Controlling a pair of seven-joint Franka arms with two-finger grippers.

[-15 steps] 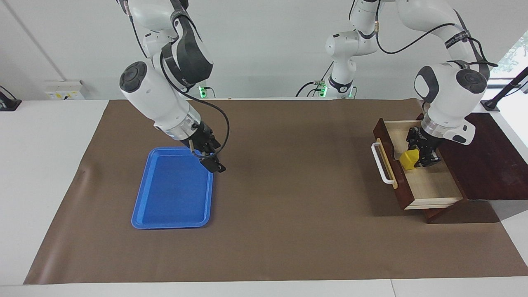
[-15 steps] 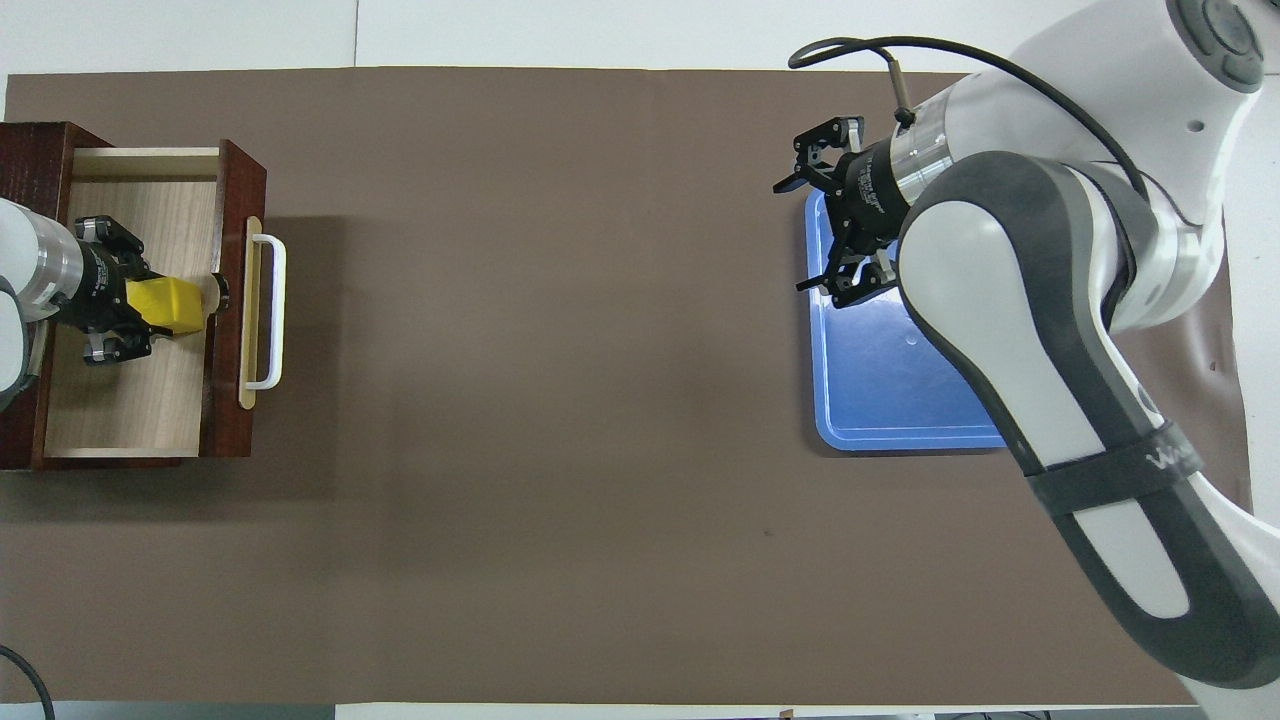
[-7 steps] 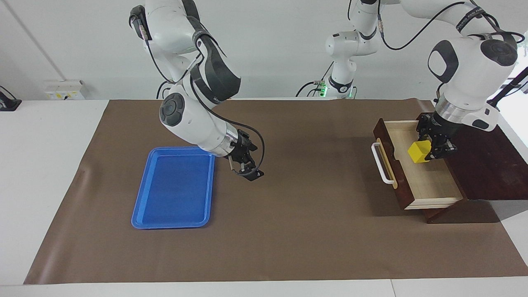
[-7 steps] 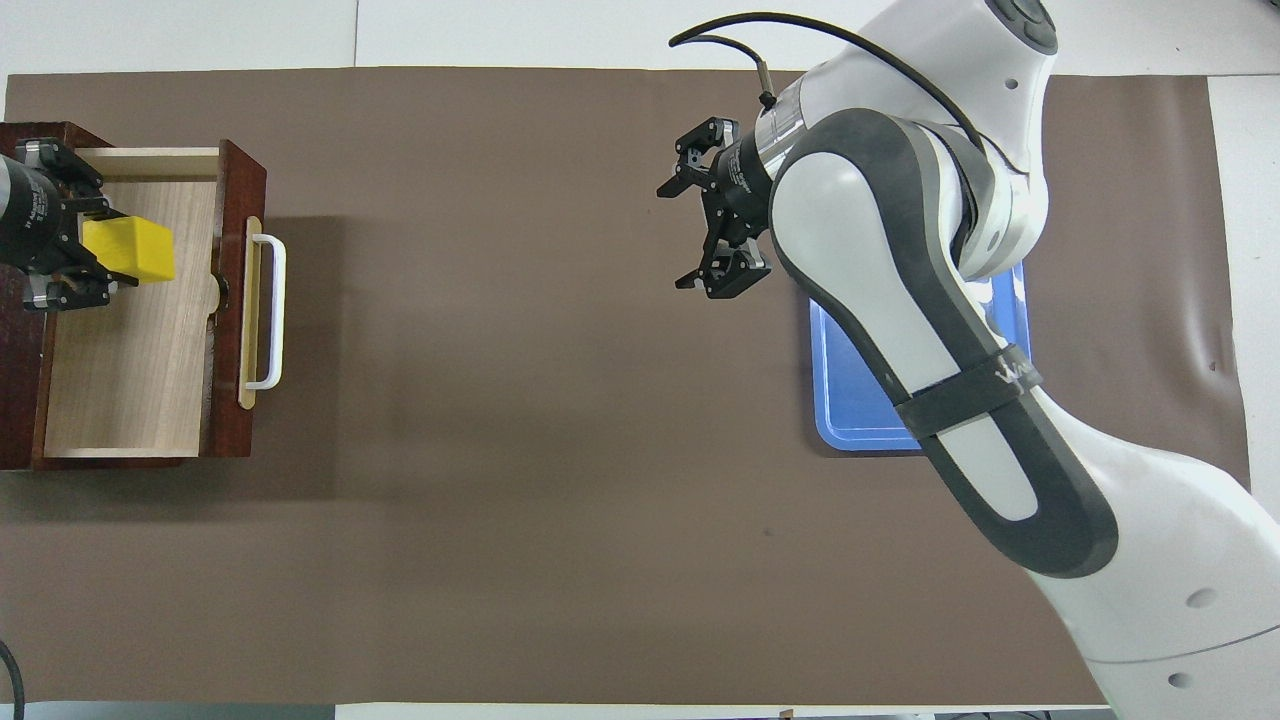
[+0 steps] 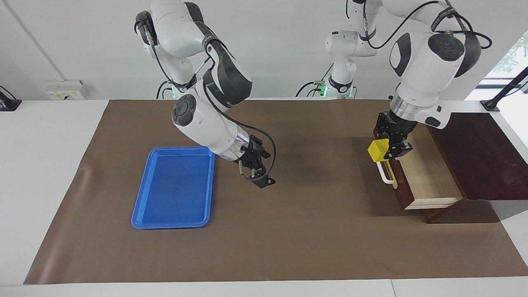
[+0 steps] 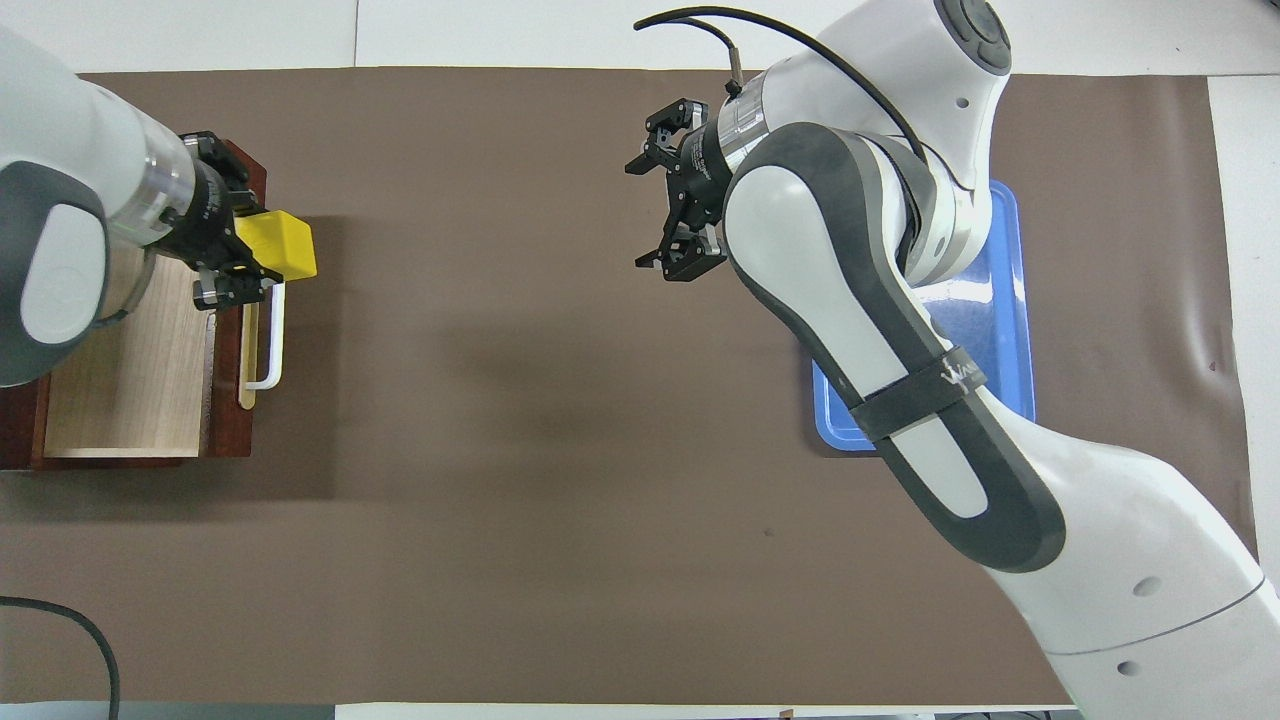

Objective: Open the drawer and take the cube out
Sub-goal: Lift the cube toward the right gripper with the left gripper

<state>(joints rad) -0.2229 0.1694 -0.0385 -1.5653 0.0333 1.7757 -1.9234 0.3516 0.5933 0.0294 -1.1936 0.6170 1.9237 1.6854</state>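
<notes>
**Ana:** Since a second ago, the cube (image 5: 378,150) has come up out of the drawer (image 5: 429,177); in the facing view the left pincer (image 5: 390,149) now holds it in the air over the drawer's front edge, above the white handle (image 5: 385,175). What did the right arm do?

**Ben:** It swung away from the blue tray (image 5: 173,187). In that same view the right pincer (image 5: 258,171) hangs over the bare brown mat (image 5: 305,231) beside the tray, toward the middle of the bench (image 5: 49,165), with its fingers spread and nothing between them.

**Ana:** And the drawer?

**Ben:** Pulled out of the dark wooden box (image 5: 482,156), its pale floor showing.

**Ana:** Does the overhead view agree?

**Ben:** Yes. There the left pincer (image 6: 262,250) is clamped on the cube (image 6: 278,245), which covers the end of the handle (image 6: 270,340) and juts past the drawer (image 6: 130,380) front over the mat (image 6: 560,450). The left arm's white body hides much of the drawer.

**Ana:** And the right pincer?

**Ben:** From above, the right pincer (image 6: 662,215) is wide open over the mat, clear of the tray (image 6: 1005,300), which the right arm partly covers.
</notes>
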